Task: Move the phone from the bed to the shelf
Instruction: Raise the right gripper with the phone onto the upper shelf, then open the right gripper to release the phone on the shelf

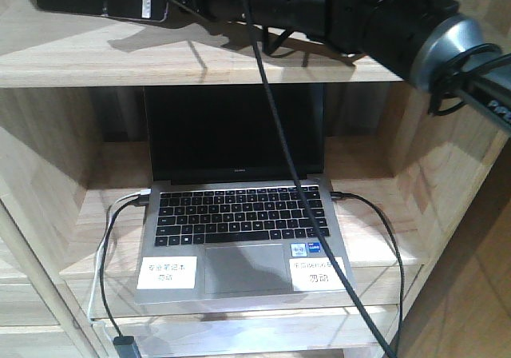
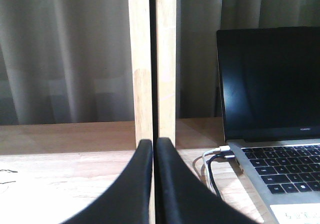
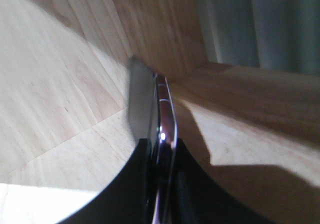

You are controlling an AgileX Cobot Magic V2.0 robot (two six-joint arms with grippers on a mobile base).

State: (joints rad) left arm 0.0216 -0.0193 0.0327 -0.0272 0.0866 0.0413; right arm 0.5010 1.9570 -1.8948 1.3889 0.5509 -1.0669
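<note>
The right gripper pinches the phone edge-on, its long axis reaching forward just above the upper shelf board; the left gripper, pressed together, idles lower beside the laptop.

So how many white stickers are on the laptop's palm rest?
2. One white sticker sits left of the trackpad on the laptop, the other white sticker right of it. Others elsewhere may be hidden.
</note>
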